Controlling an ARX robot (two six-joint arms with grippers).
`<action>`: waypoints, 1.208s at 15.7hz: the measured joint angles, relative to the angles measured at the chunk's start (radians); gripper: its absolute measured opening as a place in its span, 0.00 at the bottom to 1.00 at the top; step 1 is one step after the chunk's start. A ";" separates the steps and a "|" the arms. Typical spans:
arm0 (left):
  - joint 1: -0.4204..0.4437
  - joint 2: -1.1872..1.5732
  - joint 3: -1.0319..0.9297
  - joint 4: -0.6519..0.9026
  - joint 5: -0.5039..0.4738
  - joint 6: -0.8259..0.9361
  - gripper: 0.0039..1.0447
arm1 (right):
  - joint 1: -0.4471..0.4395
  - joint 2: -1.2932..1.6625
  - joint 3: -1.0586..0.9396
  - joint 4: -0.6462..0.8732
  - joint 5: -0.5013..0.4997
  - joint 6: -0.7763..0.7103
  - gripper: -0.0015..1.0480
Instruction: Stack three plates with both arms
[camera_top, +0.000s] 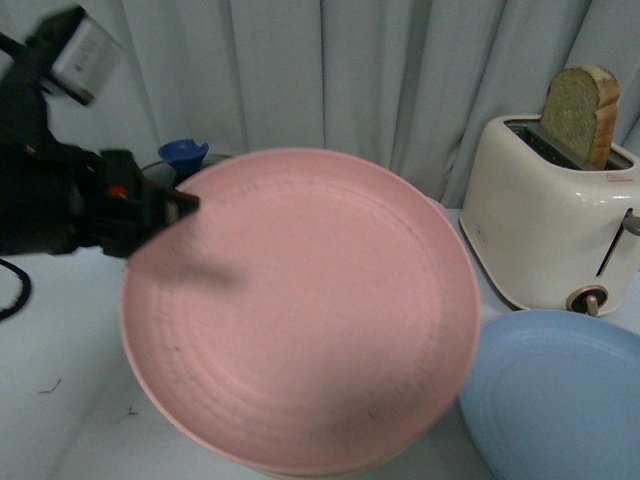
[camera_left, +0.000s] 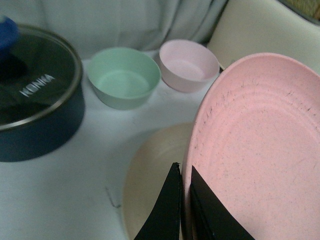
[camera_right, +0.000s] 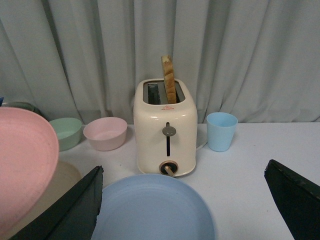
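In the front view the large round matte pink plate (camera_top: 300, 310) fills the middle of the frame, tilted with its ringed face toward the camera. The left gripper (camera_top: 190, 203) reaches in from the upper left, and its black fingers (camera_left: 167, 210) are clamped on the pink plate's rim, one on each side of the edge. Under the raised plate a round beige-cream plate (camera_left: 155, 175) lies flat on the white surface (camera_left: 60, 200); whether the two plates touch cannot be told. A large round shallow light blue plate (camera_top: 560, 390) lies flat in the lower right of the front view, just beside the pink plate's edge. The right gripper (camera_right: 182, 170) hangs over it with its fingers (camera_right: 70, 215) spread wide, holding nothing, the light blue plate between them and below. Behind it stands a cream toaster (camera_right: 167, 125) with a slice of bread (camera_right: 168, 80) upright in one slot. A small green bowl (camera_left: 124, 77) and a small pink bowl (camera_left: 188, 65) sit side by side near a dark glass-lidded pot (camera_left: 35, 100).
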 joint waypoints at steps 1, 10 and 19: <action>-0.033 0.048 0.000 0.018 -0.018 -0.012 0.02 | 0.000 0.000 0.000 0.000 0.000 0.000 0.94; -0.068 0.327 0.126 0.071 -0.164 -0.091 0.02 | 0.000 0.000 0.000 0.000 0.000 0.000 0.94; -0.057 0.429 0.142 0.104 -0.182 -0.124 0.06 | 0.000 0.000 0.000 0.000 0.000 0.000 0.94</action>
